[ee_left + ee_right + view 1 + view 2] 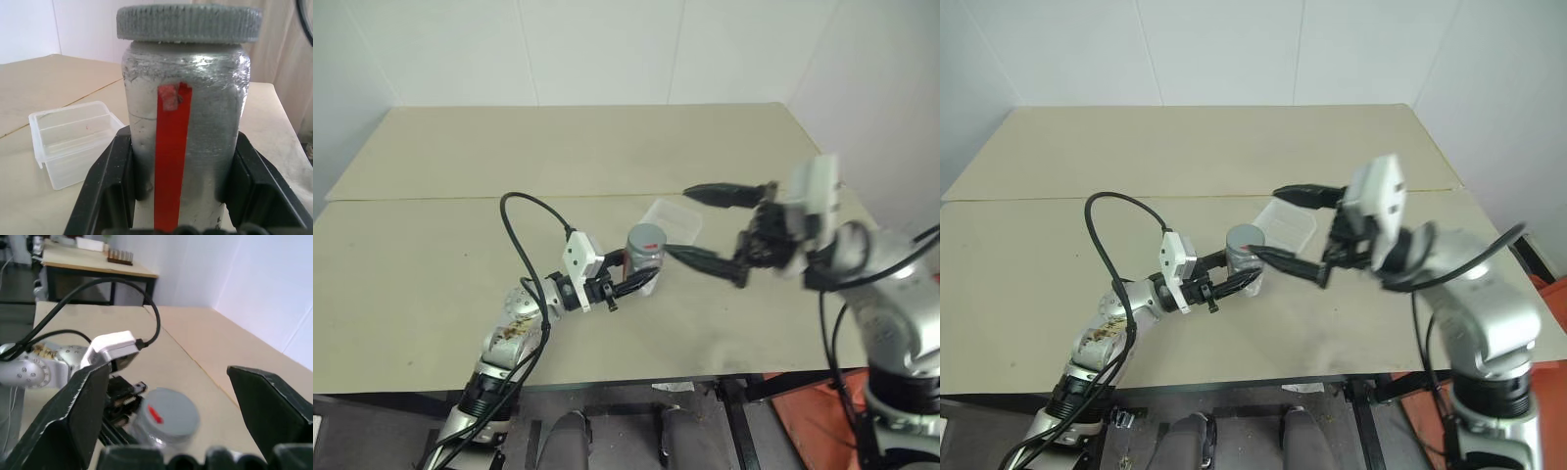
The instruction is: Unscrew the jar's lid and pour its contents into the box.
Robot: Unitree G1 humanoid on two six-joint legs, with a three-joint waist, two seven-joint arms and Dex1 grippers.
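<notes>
Stretching back to two white walls that are meeting in a corner, the beige surface point(558, 166) is lying mostly bare, a seam crossing it from side to side. Near its front edge the left gripper point(641, 282) is clamping its jaws around the jar point(644, 257), upright with the lid point(189, 22) on (red mark facing up). The box point(672, 219) is sitting just behind the jar. The right gripper point(705, 223) is hovering beside the lid, jaws spread wide, one finger reaching over the box.
</notes>
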